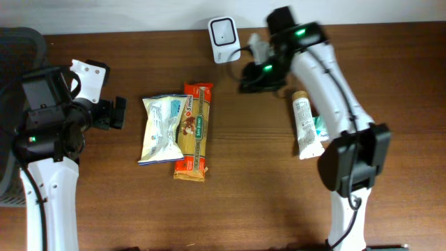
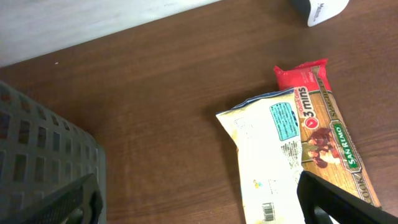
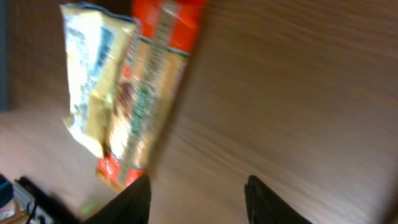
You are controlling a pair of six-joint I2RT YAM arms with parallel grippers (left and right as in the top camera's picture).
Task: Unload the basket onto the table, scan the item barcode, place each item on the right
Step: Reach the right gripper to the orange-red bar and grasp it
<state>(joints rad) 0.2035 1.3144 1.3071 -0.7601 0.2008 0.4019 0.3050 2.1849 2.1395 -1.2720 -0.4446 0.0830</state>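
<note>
- Dark wooden table [image 1: 230,202], set against a white wall [image 1: 139,14], carried two robot arms and a few groceries.
- Left gripper [image 1: 118,113] hung over the table's left side, jaws spread wide and empty, well apart from the packets.
- White packet [image 1: 162,129] lay flat near the centre, its right edge overlapping an orange noodle packet [image 1: 194,132]. A small barcode [image 2: 268,211] showed at the white packet's lower end in the left wrist view.
- Right gripper [image 1: 248,78] hovered near the white scanner [image 1: 224,30] at the far edge, jaws partly parted with nothing between them.
- White tube [image 1: 305,132] lay on the table beneath the right arm, apart from that gripper.
</note>
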